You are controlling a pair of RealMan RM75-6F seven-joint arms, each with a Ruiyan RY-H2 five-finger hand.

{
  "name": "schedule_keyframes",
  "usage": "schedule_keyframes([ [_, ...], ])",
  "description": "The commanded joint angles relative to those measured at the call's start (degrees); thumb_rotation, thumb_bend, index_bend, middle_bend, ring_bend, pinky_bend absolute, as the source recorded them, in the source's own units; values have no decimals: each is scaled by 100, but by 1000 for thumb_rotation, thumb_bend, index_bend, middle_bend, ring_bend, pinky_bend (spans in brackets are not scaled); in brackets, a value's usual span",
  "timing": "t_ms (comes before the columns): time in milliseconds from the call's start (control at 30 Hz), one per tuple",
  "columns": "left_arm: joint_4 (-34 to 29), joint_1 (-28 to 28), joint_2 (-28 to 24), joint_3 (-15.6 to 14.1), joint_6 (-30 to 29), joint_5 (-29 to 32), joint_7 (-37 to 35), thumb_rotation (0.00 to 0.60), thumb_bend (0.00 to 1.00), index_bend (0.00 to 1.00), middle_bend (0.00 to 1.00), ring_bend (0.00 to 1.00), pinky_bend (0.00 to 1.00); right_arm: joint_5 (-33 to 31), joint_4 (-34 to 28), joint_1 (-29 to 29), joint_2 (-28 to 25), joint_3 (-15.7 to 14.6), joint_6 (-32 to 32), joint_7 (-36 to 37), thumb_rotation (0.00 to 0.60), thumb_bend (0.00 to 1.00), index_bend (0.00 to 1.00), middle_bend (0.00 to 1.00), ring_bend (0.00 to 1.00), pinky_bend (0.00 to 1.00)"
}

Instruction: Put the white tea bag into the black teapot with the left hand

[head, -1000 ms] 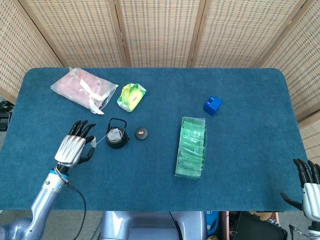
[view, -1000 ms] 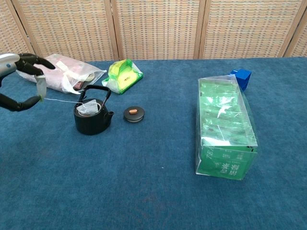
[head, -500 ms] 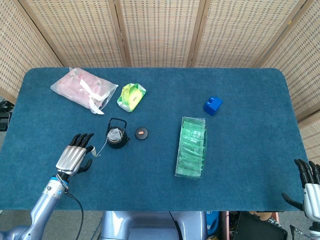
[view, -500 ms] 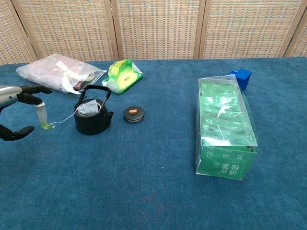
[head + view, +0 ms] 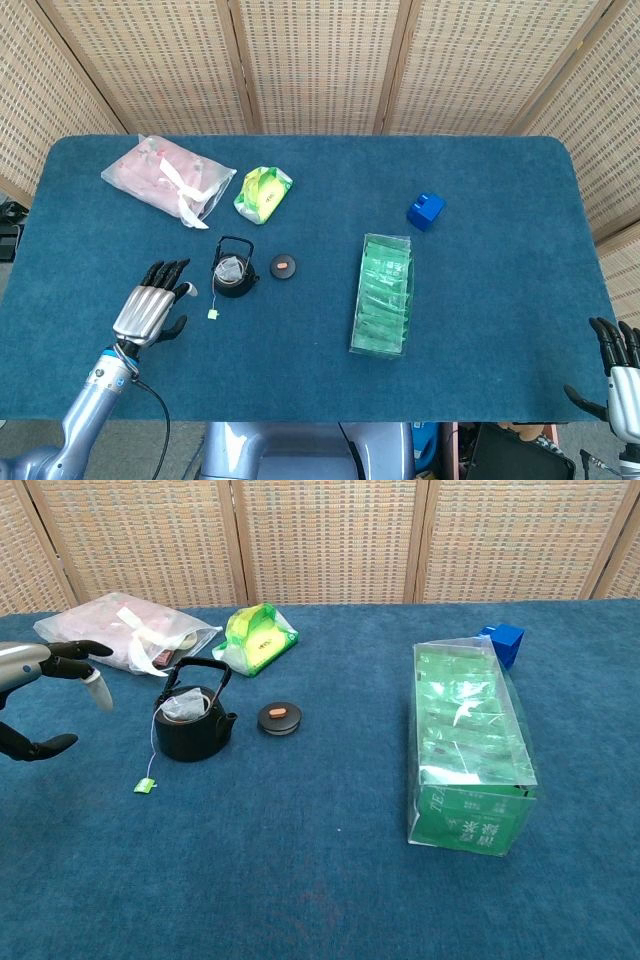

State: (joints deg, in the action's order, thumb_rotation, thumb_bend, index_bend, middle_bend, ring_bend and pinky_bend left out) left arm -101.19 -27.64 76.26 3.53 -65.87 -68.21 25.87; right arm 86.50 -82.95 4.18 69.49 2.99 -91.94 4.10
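Observation:
The black teapot (image 5: 231,280) stands left of the table's middle, its handle up and its lid off. The white tea bag (image 5: 230,268) lies inside the pot's mouth (image 5: 182,708). Its string runs over the rim down to a small green tag (image 5: 145,785) lying on the cloth in front of the pot (image 5: 190,728). My left hand (image 5: 150,310) hovers just left of the pot, fingers spread, holding nothing; the chest view shows it (image 5: 35,662) at the left edge. My right hand (image 5: 620,375) hovers open at the table's near right corner.
The pot's round lid (image 5: 283,266) lies just right of the pot. A green tea box (image 5: 383,294) lies at the middle right, a blue cube (image 5: 425,211) behind it. A pink bag (image 5: 168,178) and a yellow-green packet (image 5: 263,193) lie at the back left.
My left hand has let go of the string's tag, which dropped onto the cloth in front of the pot. The hand moved down a little beside the pot. The tea bag stays inside.

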Motion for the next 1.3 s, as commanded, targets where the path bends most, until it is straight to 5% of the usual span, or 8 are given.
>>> schedule_keyframes([
  [33, -41, -24, -50, 12, -19, -22, 87, 600, 430, 332, 49, 6, 0, -2, 6, -5, 11, 1, 10, 6, 600, 123, 115, 182, 34, 100],
  [100, -65, -31, -70, 16, -53, -32, 173, 600, 430, 332, 124, 54, 53, 9, 16, -11, 20, -3, 15, 15, 600, 123, 115, 182, 34, 100],
  [267, -58, -115, -107, 59, -39, -18, 402, 600, 432, 332, 395, 357, 432, 21, 26, -16, 13, 5, 4, 28, 600, 123, 115, 182, 34, 100],
  [467, -90, -273, -207, 130, 71, 60, 704, 600, 499, 311, 742, 701, 681, 20, 36, -31, 31, 1, 36, 42, 600, 123, 115, 182, 34, 100],
  [767, -267, -679, -387, 188, 631, 973, 1433, 600, 737, 215, 862, 796, 736, 5, 34, -29, 30, -2, 50, 39, 600, 123, 115, 183, 34, 100],
  [1300, -191, -1608, -208, 224, 1260, 2624, 2117, 600, 750, 154, 873, 805, 737, -36, 64, -20, 39, -1, 76, 65, 600, 123, 115, 185, 34, 101],
])
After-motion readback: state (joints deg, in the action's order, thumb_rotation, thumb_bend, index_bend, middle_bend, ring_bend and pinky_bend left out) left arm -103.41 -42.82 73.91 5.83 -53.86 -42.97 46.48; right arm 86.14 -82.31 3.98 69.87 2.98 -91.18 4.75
